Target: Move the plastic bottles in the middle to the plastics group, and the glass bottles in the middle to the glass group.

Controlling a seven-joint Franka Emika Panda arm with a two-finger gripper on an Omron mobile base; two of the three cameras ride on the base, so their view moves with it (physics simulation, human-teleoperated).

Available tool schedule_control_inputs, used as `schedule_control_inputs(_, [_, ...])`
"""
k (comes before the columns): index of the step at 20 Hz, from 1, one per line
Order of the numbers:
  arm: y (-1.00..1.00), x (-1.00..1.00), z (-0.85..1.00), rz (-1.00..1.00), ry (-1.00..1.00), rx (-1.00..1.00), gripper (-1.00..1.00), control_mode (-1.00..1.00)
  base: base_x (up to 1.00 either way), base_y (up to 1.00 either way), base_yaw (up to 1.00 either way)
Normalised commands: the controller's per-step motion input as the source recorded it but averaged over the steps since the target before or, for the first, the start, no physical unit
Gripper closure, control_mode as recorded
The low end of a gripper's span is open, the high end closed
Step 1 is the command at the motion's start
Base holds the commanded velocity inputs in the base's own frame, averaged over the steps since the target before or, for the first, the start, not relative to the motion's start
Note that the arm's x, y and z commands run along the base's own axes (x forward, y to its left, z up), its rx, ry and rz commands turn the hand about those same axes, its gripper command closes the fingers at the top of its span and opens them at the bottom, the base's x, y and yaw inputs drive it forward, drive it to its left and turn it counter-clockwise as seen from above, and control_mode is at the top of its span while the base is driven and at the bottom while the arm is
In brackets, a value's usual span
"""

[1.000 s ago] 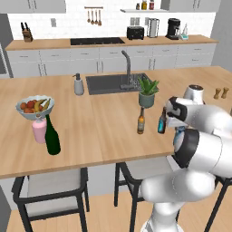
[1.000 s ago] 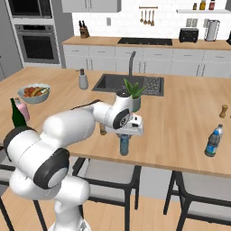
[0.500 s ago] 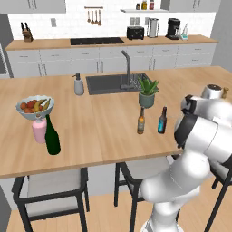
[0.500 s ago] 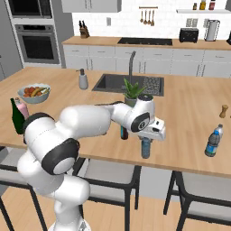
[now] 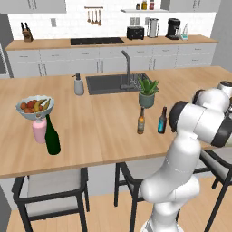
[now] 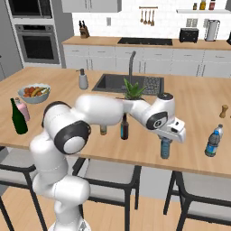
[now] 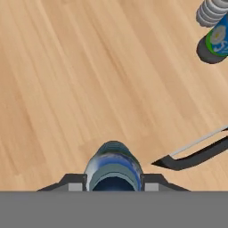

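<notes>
The white arm reaches forward and to its right over the wooden island counter (image 6: 198, 101), elbow raised, wrist bent so the hand points straight down. The gripper (image 6: 166, 139) has its two dark fingers clamped on the neck of a small light-blue translucent plastic bottle with a darker blue cap (image 6: 166, 148), which hangs upright near the counter's front edge; the hand view looks down on its cap (image 7: 114, 171) between the fingertips. Just to the right of it, another blue-capped plastic bottle with a bright label (image 6: 213, 141) stands on the counter. Left of the held bottle stands the dark glass bottle with a blue label (image 6: 124, 127), with the amber-brown glass bottle (image 5: 141, 121) beside that. Far left, near the fruit bowl (image 6: 34, 92), stands the tall dark green wine bottle (image 6: 18, 117).
</notes>
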Motion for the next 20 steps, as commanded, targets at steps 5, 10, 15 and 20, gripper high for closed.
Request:
schedule_control_inputs(5, [-0.56, 0.21, 0.04, -0.23, 0.0, 0.0, 1.0, -1.0, 0.0, 0.0, 0.0])
schedule_control_inputs(10, [-0.52, 0.32, 0.0, -0.18, 0.0, 0.01, 1.0, -1.0, 0.0, 0.0, 0.0])
schedule_control_inputs(15, [-0.3, 0.24, -0.01, -0.1, -0.06, 0.01, 1.0, -1.0, 0.0, 0.0, 0.0])
schedule_control_inputs(20, [-0.29, 0.24, -0.01, -0.06, -0.06, 0.02, 1.0, -1.0, 0.0, 0.0, 0.0])
